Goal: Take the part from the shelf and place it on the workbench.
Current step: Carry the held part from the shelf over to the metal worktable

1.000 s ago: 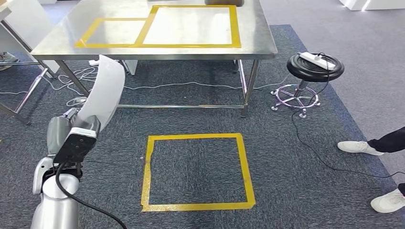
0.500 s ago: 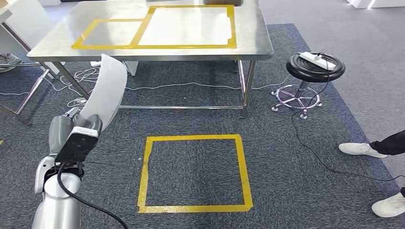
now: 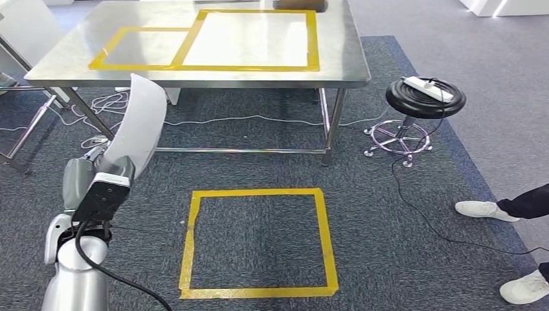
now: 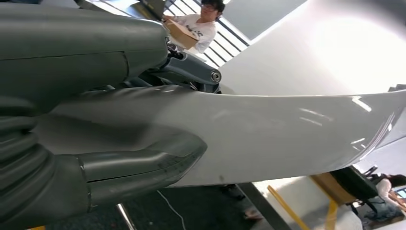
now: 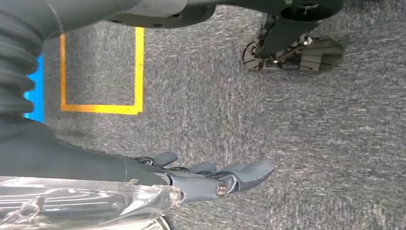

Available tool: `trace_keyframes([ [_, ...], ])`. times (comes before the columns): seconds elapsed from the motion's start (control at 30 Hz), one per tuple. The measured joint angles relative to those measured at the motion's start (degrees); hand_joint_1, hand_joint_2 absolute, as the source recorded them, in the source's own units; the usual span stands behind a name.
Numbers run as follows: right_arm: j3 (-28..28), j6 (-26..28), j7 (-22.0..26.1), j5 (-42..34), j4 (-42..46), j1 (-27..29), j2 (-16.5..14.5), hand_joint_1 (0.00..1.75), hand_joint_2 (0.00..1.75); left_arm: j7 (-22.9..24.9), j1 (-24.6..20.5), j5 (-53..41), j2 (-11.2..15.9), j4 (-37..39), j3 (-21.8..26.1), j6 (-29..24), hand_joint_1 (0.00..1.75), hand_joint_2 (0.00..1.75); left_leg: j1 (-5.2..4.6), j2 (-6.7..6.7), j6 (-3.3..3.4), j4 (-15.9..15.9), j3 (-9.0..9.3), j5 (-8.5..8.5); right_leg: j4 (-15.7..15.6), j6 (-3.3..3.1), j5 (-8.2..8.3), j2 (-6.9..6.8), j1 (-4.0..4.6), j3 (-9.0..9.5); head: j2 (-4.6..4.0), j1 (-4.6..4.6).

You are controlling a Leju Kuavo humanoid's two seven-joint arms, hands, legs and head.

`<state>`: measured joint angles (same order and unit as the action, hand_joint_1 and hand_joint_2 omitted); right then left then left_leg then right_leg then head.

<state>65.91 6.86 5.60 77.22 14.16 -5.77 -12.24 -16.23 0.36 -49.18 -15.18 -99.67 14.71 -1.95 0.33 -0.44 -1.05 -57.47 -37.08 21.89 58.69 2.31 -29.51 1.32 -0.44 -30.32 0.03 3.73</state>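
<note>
While the left hand (image 3: 97, 170) grips the lower end of the white curved panel (image 3: 138, 123), the part stands nearly upright with its long axis running up and a bit forward; its top edge sits visually just past the tabletop's (image 3: 336, 61) near edge, toward the near-left corner. In the left wrist view the thumb (image 4: 143, 165) and darker fingers (image 4: 191, 72) clamp the panel (image 4: 287, 129) from both faces, so the hold looks firm.

Key relation: the tabletop lies ahead of and above the carrying hand, across a strip of carpet. The panel is on the left arm's side, so the left arm does the placing. The right hand (image 5: 210, 179) hangs low over the carpet, fingers loosely extended and apart, holding nothing.

Target areas: two yellow taped rectangles on the tabletop, a smaller one (image 3: 139, 48) toward the left edge and a larger one (image 3: 249, 39) beside it, sharing a tape side. Both look bare. A brown object (image 3: 299, 4) sits at the far edge, cut off by the frame; can't tell what it is.

The yellow taped square on the carpet (image 3: 256, 243) lies right of the left arm, between robot and tabletop; likely a standing mark.

My read: still in carry phase. The panel must be tipped flat, long axis along the tabletop, once closer. Risk: its top edge catching the tabletop's near edge.

Also: a stool (image 3: 424, 97) with a power strip off the near-right corner, and a person's shoes (image 3: 482, 208) on the right.
</note>
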Motion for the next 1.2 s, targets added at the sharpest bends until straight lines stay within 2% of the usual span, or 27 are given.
trace_keyframes([
  [0.07,0.0,0.0,0.0,0.0,0.0,-0.1,0.0,0.0,1.75,0.0,0.0,0.0,0.0,0.0,0.0,0.0,1.75,1.75,0.15,-0.05,0.71,0.3,0.75,0.25,1.5,0.63,-0.99,-0.36,-0.04,-0.18,0.0,-0.15],
  [0.1,0.0,0.0,0.0,0.0,0.0,-0.1,0.0,0.0,1.75,0.0,0.0,0.0,0.0,0.0,0.0,0.0,1.75,1.75,0.22,-0.01,1.07,0.4,1.18,0.5,4.2,0.89,-2.21,-0.55,-0.05,-1.5,0.0,-0.22],
  [0.17,0.0,0.0,0.0,0.0,0.0,-0.1,0.0,0.0,1.75,0.0,0.0,0.0,-0.1,0.0,-0.1,0.0,1.75,1.75,0.09,0.03,1.56,0.4,1.82,1.24,12.2,1.23,-5.19,-0.77,-0.05,-6.35,-0.01,-0.37],
  [0.2,0.0,0.0,0.0,0.0,0.0,0.0,0.0,0.0,1.75,0.0,0.0,0.0,-0.1,0.0,-0.1,0.0,1.75,1.75,0.02,0.0,1.67,0.4,2.17,1.62,15.4,1.32,-5.84,-0.78,-0.05,-8.74,-0.01,-0.35],
  [0.23,0.0,0.0,0.0,0.0,0.0,0.0,0.0,0.0,1.75,0.0,0.0,0.0,-0.1,0.0,0.0,0.0,1.75,1.75,-0.04,-0.09,1.7,0.4,2.62,2.02,16.7,1.32,-5.25,-0.78,-0.05,-10.23,-0.01,-0.37],
  [0.27,0.1,0.0,0.0,0.0,0.0,0.0,0.0,0.0,1.75,0.0,0.0,0.0,-0.1,0.0,0.0,0.0,1.75,1.75,-0.08,-0.2,1.68,0.4,3.24,2.48,15.6,1.23,-3.34,-0.78,-0.04,-10.56,-0.01,-0.37],
  [0.33,0.1,0.0,0.0,0.0,0.0,0.1,0.0,0.0,1.75,0.0,0.0,0.0,-0.1,0.0,0.0,0.0,1.75,1.75,-0.12,-0.34,1.46,0.4,4.74,3.56,8.0,0.86,2.57,-0.78,0.01,-8.33,-0.01,-0.39],
  [0.37,0.1,0.0,0.0,0.0,0.0,0.1,0.0,0.0,1.75,0.0,0.0,0.0,-0.1,0.0,0.0,0.0,1.75,1.75,-0.23,-0.4,1.23,0.4,5.33,4.11,4.2,0.61,4.65,-0.75,0.08,-6.82,-0.01,-0.42],
  [0.4,0.1,0.0,0.0,0.0,0.0,0.0,0.0,0.0,1.75,0.0,0.0,0.0,-0.1,0.0,0.0,0.0,1.75,1.75,-0.32,-0.44,1.0,0.3,5.7,4.53,1.6,0.35,5.8,-0.73,0.15,-5.75,-0.01,-0.4],
  [0.47,0.1,0.0,0.0,0.0,0.0,0.0,0.0,0.0,1.75,0.0,0.0,0.0,0.0,0.0,0.0,0.1,1.75,1.75,-0.43,-0.52,0.48,0.5,5.94,4.96,0.4,-0.19,5.59,-0.64,0.35,-5.09,-0.01,-0.31],
  [0.57,0.2,0.0,0.0,0.0,0.0,0.0,0.0,0.0,1.75,0.0,0.0,0.0,0.0,0.0,-0.1,0.0,1.75,1.75,-0.33,-0.36,-0.52,-0.4,5.79,5.99,0.0,-1.11,5.19,-0.62,0.02,-4.53,0.0,-0.12],
  [0.6,0.2,0.0,0.0,0.0,0.0,0.0,0.0,0.0,1.75,0.0,0.0,0.0,0.0,0.0,-0.1,0.0,1.75,1.75,-0.29,-0.28,-0.87,-2.6,4.76,7.12,-0.2,-1.37,5.02,-0.63,-0.17,-4.18,0.0,-0.04],
  [0.63,0.2,0.0,0.0,0.0,0.0,-0.1,0.0,0.0,1.75,0.0,0.0,0.0,0.0,0.0,-0.1,0.0,1.75,1.75,-0.22,-0.21,-1.14,-5.9,2.96,8.61,-0.2,-1.55,4.78,-0.64,-0.23,-3.92,-0.01,0.03],
  [0.7,0.2,0.0,0.0,0.0,0.0,0.0,0.0,0.0,1.75,0.0,0.0,0.0,0.0,0.0,0.0,0.0,1.75,1.75,-0.02,-0.2,-1.47,-13.7,-1.87,11.16,-0.2,-1.65,4.16,-0.66,-0.29,-3.39,-0.01,0.08],
  [0.73,0.2,0.0,0.0,0.0,0.0,0.0,0.0,0.0,1.75,0.0,0.0,0.0,0.0,0.0,0.0,0.0,1.75,1.75,0.07,-0.19,-1.55,-15.8,-3.57,11.02,-0.2,-1.6,3.8,-0.66,-0.33,-3.0,-0.01,0.07],
  [0.77,0.2,-0.1,0.0,0.0,0.0,0.1,0.0,0.0,1.75,0.0,0.0,0.0,0.0,0.0,0.0,0.0,1.75,1.75,0.15,-0.18,-1.6,-15.7,-4.2,9.58,-0.2,-1.49,3.39,-0.65,-0.4,-2.46,-0.01,0.07],
  [0.8,0.2,-0.1,0.0,0.0,0.0,0.1,0.0,0.0,1.75,0.0,0.0,0.0,0.0,0.0,0.0,0.0,1.75,1.75,0.23,-0.16,-1.66,-13.5,-3.66,7.09,-0.2,-1.33,2.94,-0.61,-0.52,-1.8,-0.01,0.06],
  [0.83,0.2,-0.2,0.0,0.0,0.0,0.2,0.0,0.0,1.75,0.0,0.0,0.0,0.0,0.0,0.0,0.0,1.75,1.75,0.32,-0.06,-1.75,-9.8,-2.34,4.18,-0.3,-1.06,2.44,-0.56,-0.64,-1.16,-0.01,0.06],
  [0.87,0.2,-0.2,0.0,0.0,0.0,0.1,0.0,0.0,1.75,0.0,0.0,0.0,0.0,0.0,0.0,0.0,1.75,1.75,0.34,0.07,-1.92,-6.1,-0.8,2.12,-0.2,-0.69,1.87,-0.48,-0.63,-0.63,-0.01,0.15],
  [0.9,0.2,-0.2,0.0,0.1,0.0,0.0,0.0,0.0,1.75,0.0,0.0,0.0,0.0,0.0,0.0,0.0,1.75,1.75,0.35,0.18,-1.75,-3.1,0.53,1.17,-0.2,-0.29,1.37,-0.42,-0.56,-0.32,0.0,0.26],
  [0.93,0.2,-0.2,0.0,0.1,0.0,0.0,0.0,0.0,1.75,0.1,0.0,0.0,0.0,0.0,0.1,0.0,1.75,1.75,0.34,0.27,-1.45,-1.2,1.34,1.08,-0.4,0.08,1.0,-0.38,-0.43,-0.12,0.0,0.27],
  [0.97,0.2,-0.2,0.1,0.1,0.0,-0.1,0.1,0.0,1.75,0.1,0.1,0.0,0.0,0.0,0.1,0.0,1.75,1.75,0.29,0.26,-0.96,-0.5,1.67,1.73,-0.5,0.47,0.85,-0.39,-0.29,0.14,0.0,0.27],
  [1.03,0.2,-0.2,0.1,0.1,0.0,0.0,0.1,0.0,1.75,0.1,0.1,0.0,0.0,0.0,0.1,-0.1,1.75,1.75,0.32,0.08,0.23,-0.2,2.11,2.33,-0.6,1.11,0.67,-0.56,-0.36,0.75,-0.01,0.04],
  [1.07,0.2,-0.2,0.1,0.1,0.0,0.0,0.1,0.0,1.75,0.1,0.1,0.0,0.0,0.0,0.1,-0.2,1.75,1.75,0.32,0.02,0.73,-0.2,2.5,2.59,0.4,1.4,0.23,-0.69,-0.4,0.63,0.0,-0.05],
  [1.1,0.2,-0.2,0.1,0.2,0.0,-0.1,0.1,0.0,1.75,0.1,0.1,0.1,0.0,-0.1,0.1,-0.2,1.75,1.75,0.29,-0.03,1.17,-0.1,2.98,2.84,2.4,1.57,-0.77,-0.8,-0.43,-0.31,0.0,-0.17],
  [1.13,0.2,-0.2,0.1,0.2,0.0,-0.1,0.1,0.0,1.75,0.1,0.2,0.1,-0.1,-0.1,0.1,-0.2,1.75,1.75,0.22,-0.01,1.51,-0.1,3.37,3.14,5.7,1.66,-2.11,-0.87,-0.39,-2.06,0.0,-0.29],
  [1.2,0.2,-0.2,0.1,0.2,0.0,-0.1,0.1,0.0,1.75,0.1,0.2,0.1,-0.1,-0.1,0.1,-0.3,1.75,1.75,-0.04,-0.05,1.93,-0.1,4.02,3.78,13.5,1.6,-4.94,-0.89,-0.25,-6.98,-0.01,-0.46],
])
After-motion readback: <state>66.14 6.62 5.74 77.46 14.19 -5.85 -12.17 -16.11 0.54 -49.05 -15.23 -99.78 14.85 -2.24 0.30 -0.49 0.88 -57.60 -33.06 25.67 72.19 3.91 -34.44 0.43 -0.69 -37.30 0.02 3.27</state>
